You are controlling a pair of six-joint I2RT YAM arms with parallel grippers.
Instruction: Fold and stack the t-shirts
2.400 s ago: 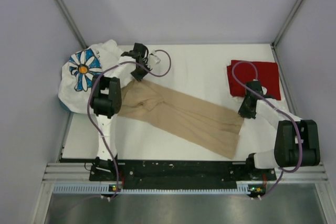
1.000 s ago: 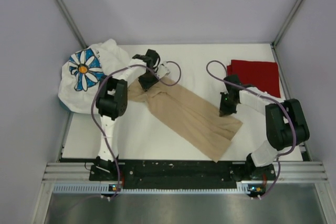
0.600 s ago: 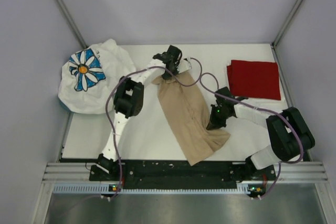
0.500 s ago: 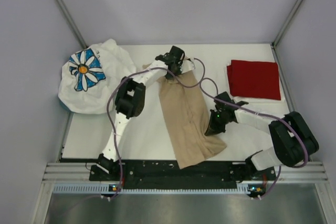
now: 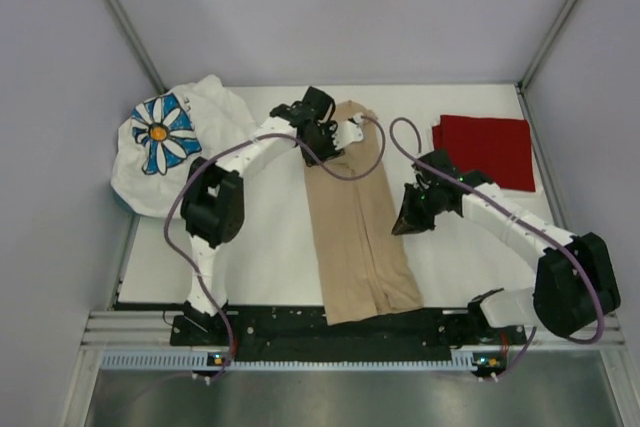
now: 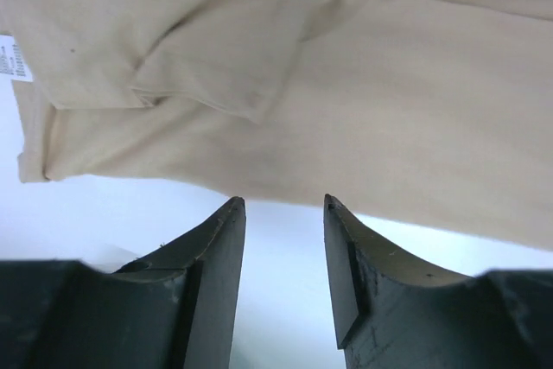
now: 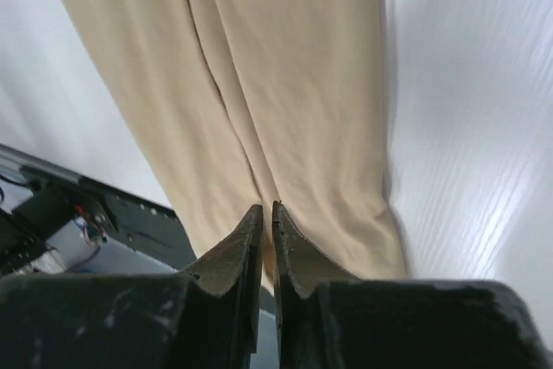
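Centre frame, the tan t-shirt lies long and narrow; left gripper hangs at its top, jaws apart, right gripper by its right edge, jaws together.

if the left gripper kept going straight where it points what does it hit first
Probably the tan t-shirt: the left gripper, open, points at its near edge across a thin strip of table. Depth is unclear, so the table might come first.

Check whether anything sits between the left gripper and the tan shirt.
Nothing visible does. In the left wrist view, the left gripper has its jaws open just short of the near edge of the tan shirt, with only a strip of bare white table between them.
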